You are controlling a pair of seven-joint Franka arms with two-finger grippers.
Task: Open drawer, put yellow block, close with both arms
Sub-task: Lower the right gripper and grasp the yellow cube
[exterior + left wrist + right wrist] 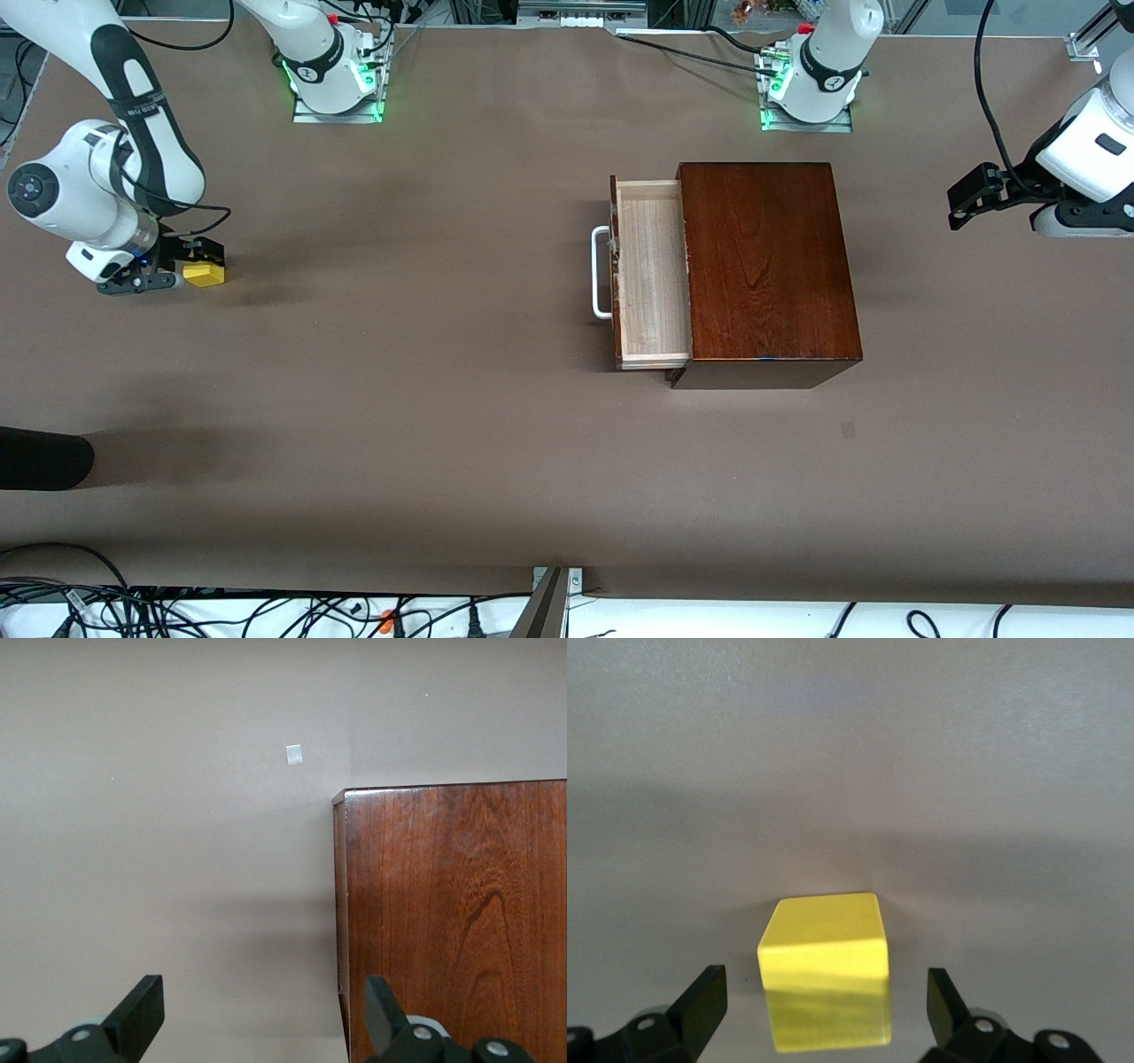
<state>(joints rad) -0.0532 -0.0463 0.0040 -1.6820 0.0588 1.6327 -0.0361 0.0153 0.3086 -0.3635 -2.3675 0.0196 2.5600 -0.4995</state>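
The yellow block (204,274) sits on the table near the right arm's end. My right gripper (195,264) is low around it, open, with a gap on each side; in the right wrist view the block (824,979) lies between the fingers (702,997). The drawer (654,275) is pulled open and empty, its white handle (601,271) facing the right arm's end. It belongs to the dark-brown box (766,266). My left gripper (961,206) is open and empty in the air past the box toward the left arm's end. The left wrist view shows the box top (452,904) under that gripper (266,997).
A black rounded object (40,461) juts in at the table edge at the right arm's end, nearer the front camera. A small square mark (849,431) lies on the table nearer the camera than the box. Cables (177,611) run along the front edge.
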